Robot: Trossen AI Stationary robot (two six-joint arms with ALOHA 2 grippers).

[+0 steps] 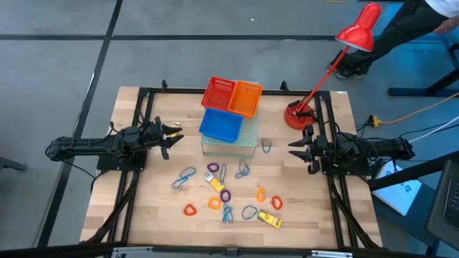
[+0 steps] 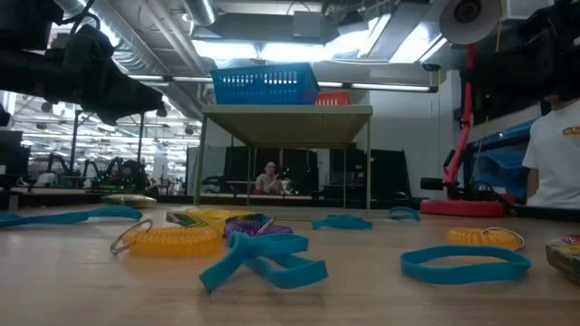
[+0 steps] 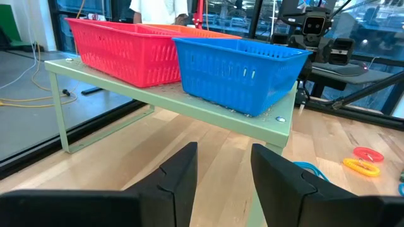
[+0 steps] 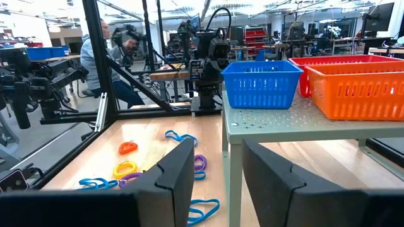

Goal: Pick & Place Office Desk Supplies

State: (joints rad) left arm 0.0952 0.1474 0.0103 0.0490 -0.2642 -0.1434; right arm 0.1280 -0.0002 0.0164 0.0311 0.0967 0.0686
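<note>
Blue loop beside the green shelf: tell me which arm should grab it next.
Right. The blue loop lies just ahead of the open right pincer; the left pincer sits beyond the green shelf, which stands between.

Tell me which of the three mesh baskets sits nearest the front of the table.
The blue basket. It sits on the shelf in front of the red basket and orange basket, closest to the scattered loops.

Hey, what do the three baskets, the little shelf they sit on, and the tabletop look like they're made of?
The red basket, orange basket and blue basket look like moulded plastic: saturated colour, slotted lattice walls, slight sheen. The shelf seems painted metal: thin pale-green sheet, perforated top, slim legs. The tabletop looks like light wood: visible grain and plank seams, matte.
</note>
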